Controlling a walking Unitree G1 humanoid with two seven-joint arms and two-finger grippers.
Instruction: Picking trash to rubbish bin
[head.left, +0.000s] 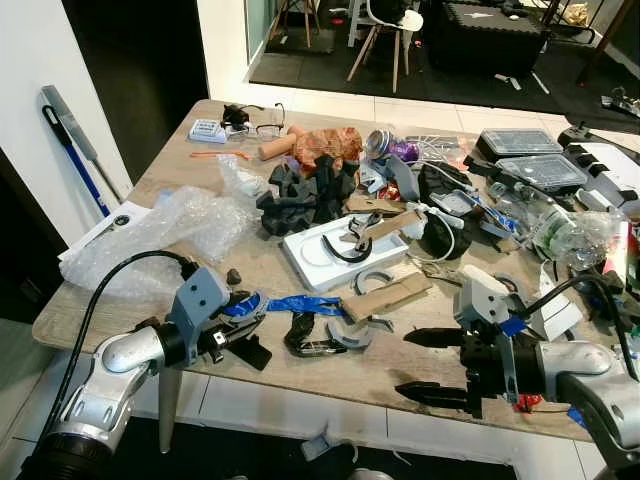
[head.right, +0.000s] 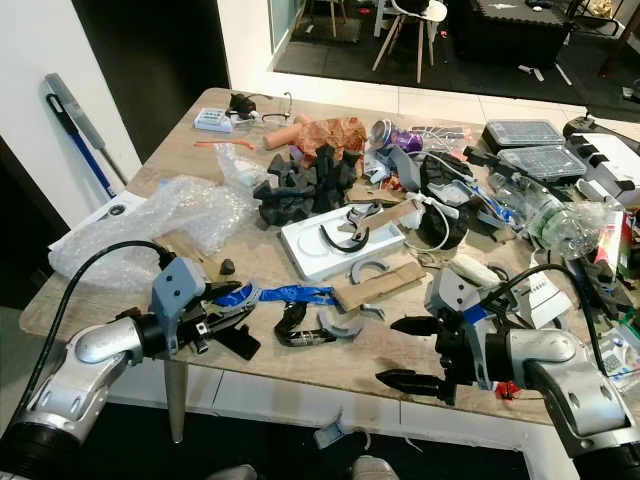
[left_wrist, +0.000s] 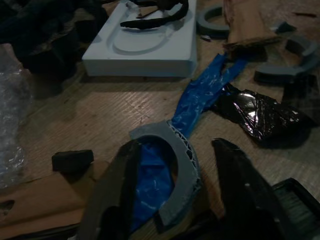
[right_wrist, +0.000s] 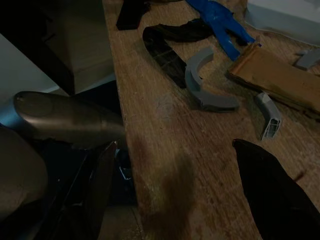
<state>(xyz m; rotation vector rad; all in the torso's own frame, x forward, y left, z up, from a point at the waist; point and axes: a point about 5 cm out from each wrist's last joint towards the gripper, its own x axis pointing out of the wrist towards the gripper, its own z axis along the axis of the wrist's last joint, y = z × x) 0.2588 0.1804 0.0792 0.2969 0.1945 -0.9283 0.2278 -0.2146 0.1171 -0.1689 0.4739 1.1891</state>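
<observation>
A long blue plastic strip (head.left: 300, 303) lies on the wooden table (head.left: 200, 170) near its front edge, with one end under a grey curved foam piece (left_wrist: 180, 160). My left gripper (head.left: 245, 325) is open, its fingers (left_wrist: 117, 190) on either side of that foam piece and the strip's end. A crumpled black wrapper (head.left: 310, 338) lies just on the near side of the strip. My right gripper (head.left: 432, 365) is open over bare wood at the table's front right edge, holding nothing. A second grey foam arc (right_wrist: 202, 82) lies a short way ahead of it.
The table is crowded with a white foam tray (head.left: 330, 255), cardboard pieces (head.left: 385, 297), black foam (head.left: 300, 195), bubble wrap (head.left: 160, 235), and plastic boxes (head.left: 540, 170) and bottles at the right. A mop (head.left: 75, 150) leans on the left wall.
</observation>
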